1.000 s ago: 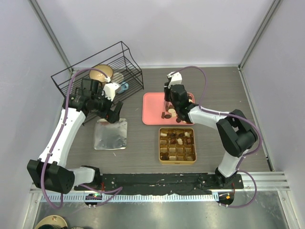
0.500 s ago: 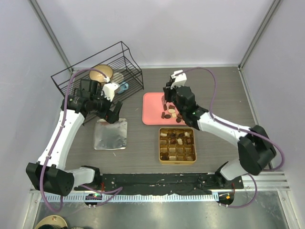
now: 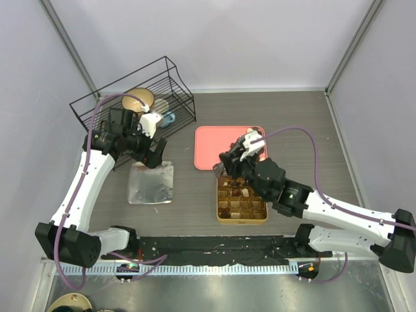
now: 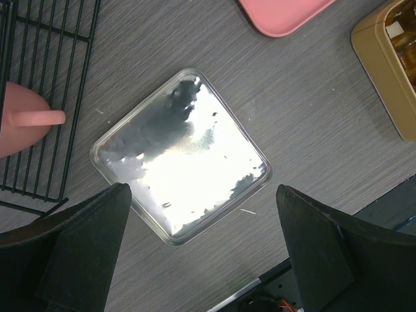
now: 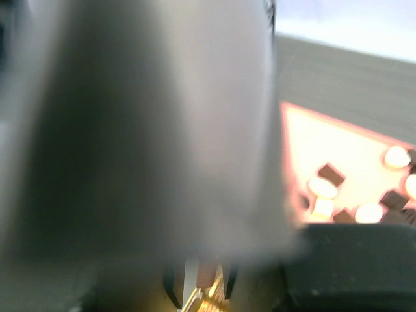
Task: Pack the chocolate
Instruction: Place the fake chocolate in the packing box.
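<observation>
My right gripper [image 3: 220, 170] hovers over the far left corner of the gold gridded tin [image 3: 219, 201]. In the blurred right wrist view its jaws [image 5: 205, 286] are shut on a small brown chocolate piece [image 5: 207, 278]. Several chocolates [image 3: 244, 192] lie in the tin's cells. More chocolates [image 5: 331, 174] lie on the pink tray [image 3: 209, 146], mostly hidden by the right arm from above. My left gripper [image 3: 156, 156] hangs open and holds nothing, above a shiny square lid [image 4: 179, 156].
A black wire basket [image 3: 130, 97] stands at the back left with a bowl and a pink item [image 4: 19, 120] inside. The shiny lid [image 3: 151, 183] lies left of the tin. The tin's corner [image 4: 390, 71] and the tray's edge [image 4: 286, 13] show in the left wrist view.
The right arm has swung from over the pink tray toward me, carrying a piece to the tin's far left corner. The left arm has stayed put.
</observation>
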### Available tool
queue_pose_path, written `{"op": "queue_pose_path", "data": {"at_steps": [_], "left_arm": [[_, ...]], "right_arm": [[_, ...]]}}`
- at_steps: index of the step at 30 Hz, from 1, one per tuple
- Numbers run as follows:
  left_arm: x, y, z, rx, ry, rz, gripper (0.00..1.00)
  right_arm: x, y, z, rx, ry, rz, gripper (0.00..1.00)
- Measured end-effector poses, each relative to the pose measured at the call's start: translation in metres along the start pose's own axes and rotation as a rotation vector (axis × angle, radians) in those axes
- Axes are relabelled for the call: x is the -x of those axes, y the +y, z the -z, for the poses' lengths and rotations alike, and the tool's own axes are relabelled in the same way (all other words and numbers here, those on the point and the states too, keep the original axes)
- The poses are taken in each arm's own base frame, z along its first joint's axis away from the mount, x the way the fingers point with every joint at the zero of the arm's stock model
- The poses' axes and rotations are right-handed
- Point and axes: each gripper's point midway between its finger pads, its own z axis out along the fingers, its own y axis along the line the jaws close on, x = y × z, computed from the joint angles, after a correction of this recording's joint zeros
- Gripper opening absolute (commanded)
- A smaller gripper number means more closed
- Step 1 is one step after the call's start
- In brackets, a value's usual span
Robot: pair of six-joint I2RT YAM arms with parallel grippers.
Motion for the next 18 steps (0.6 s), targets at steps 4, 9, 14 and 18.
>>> {"op": "queue_pose_path", "data": {"at_steps": [4, 9, 14, 18], "left_arm": [[0.0, 0.0, 0.0, 0.0, 0.0, 0.002, 1.0], [0.0, 0.0, 0.0, -0.001, 0.001, 0.003, 1.0], [-0.001, -0.001, 0.0, -0.002, 0.004, 0.005, 1.0], [-0.001, -0.001, 0.0, -0.002, 0.005, 0.005, 1.0]], "right_arm": [[-0.025, 0.01, 0.011, 0.023, 0.067, 0.004, 0.06], [-0.052, 0.01, 0.017, 0.019, 0.132, 0.02, 0.06], [-0.059, 0.009, 0.019, 0.014, 0.15, 0.023, 0.12], [-0.061, 0.009, 0.02, 0.013, 0.154, 0.013, 0.23]]}}
